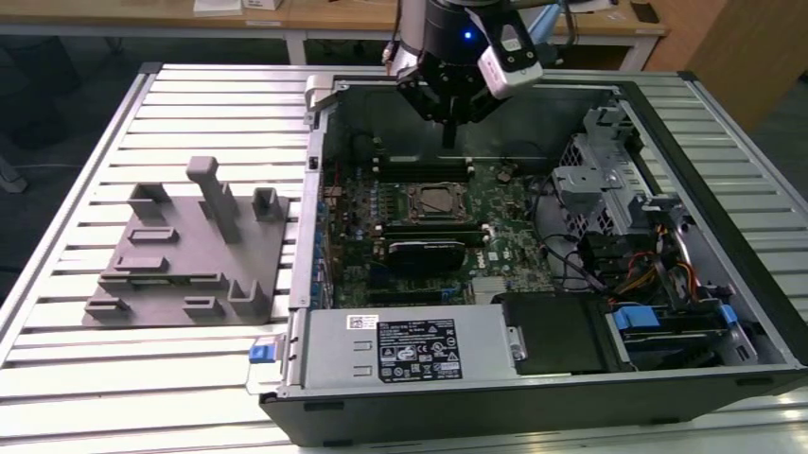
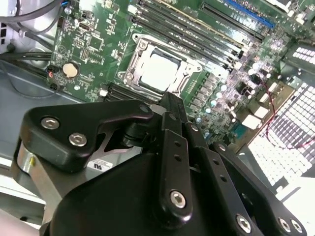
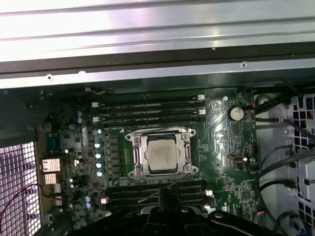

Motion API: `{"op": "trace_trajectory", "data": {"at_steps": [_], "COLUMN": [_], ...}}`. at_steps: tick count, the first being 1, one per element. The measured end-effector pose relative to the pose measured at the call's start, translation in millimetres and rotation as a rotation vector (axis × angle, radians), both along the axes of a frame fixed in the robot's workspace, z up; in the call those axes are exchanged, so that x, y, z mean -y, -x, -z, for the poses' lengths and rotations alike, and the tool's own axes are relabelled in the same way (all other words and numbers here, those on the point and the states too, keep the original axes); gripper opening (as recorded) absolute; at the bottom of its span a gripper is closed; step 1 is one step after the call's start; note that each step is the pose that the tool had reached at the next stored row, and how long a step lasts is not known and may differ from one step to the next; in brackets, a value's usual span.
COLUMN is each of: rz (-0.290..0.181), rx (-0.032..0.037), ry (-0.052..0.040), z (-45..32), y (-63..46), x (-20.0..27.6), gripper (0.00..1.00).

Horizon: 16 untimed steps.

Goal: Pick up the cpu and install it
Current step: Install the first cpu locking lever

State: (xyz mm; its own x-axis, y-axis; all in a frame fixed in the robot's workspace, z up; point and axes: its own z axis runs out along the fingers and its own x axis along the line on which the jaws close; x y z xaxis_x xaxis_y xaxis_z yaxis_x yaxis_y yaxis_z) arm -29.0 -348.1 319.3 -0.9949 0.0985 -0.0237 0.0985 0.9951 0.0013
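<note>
Slatted metal table (image 1: 189,104) bearing an open computer case (image 1: 531,407), with a grey plastic fixture (image 1: 189,255) right beside it at the exterior view's left. Inside the case, the cpu (image 1: 438,199) (image 2: 160,72) (image 3: 162,153) lies flat within the socket frame (image 3: 138,152) on the motherboard (image 1: 505,236), flanked by memory slots (image 3: 147,110). Gripper (image 1: 448,132) (image 2: 170,101) hangs above the board near the case wall uppermost in the exterior view, fingers together, holding nothing, clear of the cpu.

This is a robotics lab or test workshop. An open computer case (image 1: 531,402) lies on its side on a desk (image 1: 151,388) of ribbed aluminium slats, its motherboard (image 1: 518,232) bared. Just beside the case sits a grey plastic fixture plate (image 1: 177,274). A robot arm (image 1: 442,33) and its end effector (image 1: 448,137) hang above the case. Beyond the case stand pale wooden workbenches (image 1: 328,14).
</note>
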Motion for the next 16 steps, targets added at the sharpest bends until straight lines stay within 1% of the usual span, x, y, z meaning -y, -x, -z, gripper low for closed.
{"op": "trace_trajectory", "data": {"at_steps": [4, 5, 6, 8, 11, 16], "rz": [-0.006, -0.010, -0.015, -0.018, -0.021, -0.028], "rx": [0.0000, -0.0001, -0.0001, 0.0000, -0.0001, -0.0001], "ry": [-0.0028, -0.0047, -0.0070, -0.0073, -0.0074, -0.0077], "z": [5.1, 8.9, 13.4, 15.2, 18.9, 26.3], "y": [0.0, 0.0, 0.0, 0.0, 0.1, 0.0], "x": [4.1, 7.2, 11.6, 13.8, 14.7, 14.6], "gripper": [0.11, 0.11, 0.11, 0.11, 0.11, 0.11]}}
